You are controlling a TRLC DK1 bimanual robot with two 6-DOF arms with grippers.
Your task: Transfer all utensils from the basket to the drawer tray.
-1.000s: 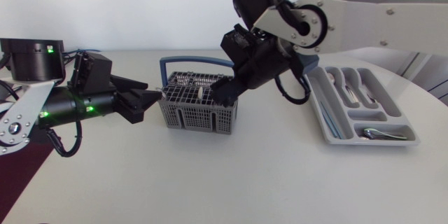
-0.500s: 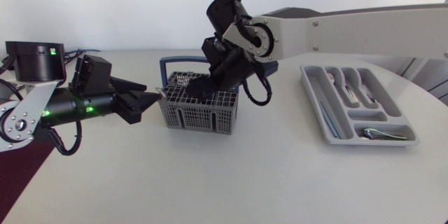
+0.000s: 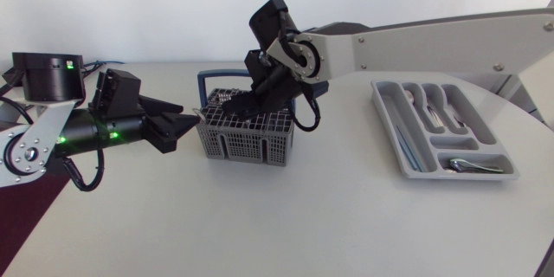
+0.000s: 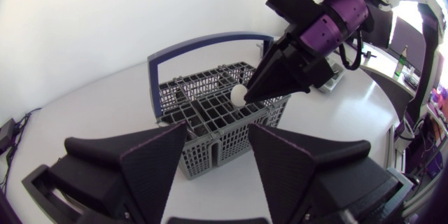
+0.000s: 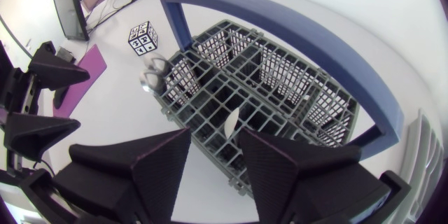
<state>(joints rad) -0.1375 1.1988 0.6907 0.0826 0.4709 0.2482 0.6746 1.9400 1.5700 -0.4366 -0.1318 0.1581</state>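
Two arms meet at the basket (image 3: 247, 138) in the head view. Our left gripper (image 3: 180, 130) sits just left of it, fingers apart and pointing at its left wall, and our right gripper (image 3: 245, 109), on the arm from the right, hangs with its tips in the basket's open top. Well apart at the right lies the drawer tray (image 3: 389, 128), with spoons (image 3: 433, 108) in its long slots and several utensils in the near crosswise slot. From the left wrist, our own fingers stand wide apart, the basket (image 4: 210, 112) ahead of the gap. The right gripper (image 4: 255, 94) is down at the basket's rim with a white utensil end (image 4: 239, 95) at its tip. From the right wrist, the fingers are slightly apart above the grid. The white utensil end (image 5: 231, 122) stands upright in a compartment, in the gap and closer to one finger. We do not see both fingers touching it. A shiny spoon bowl (image 5: 150, 77) sticks up at the basket's corner towards the left gripper.
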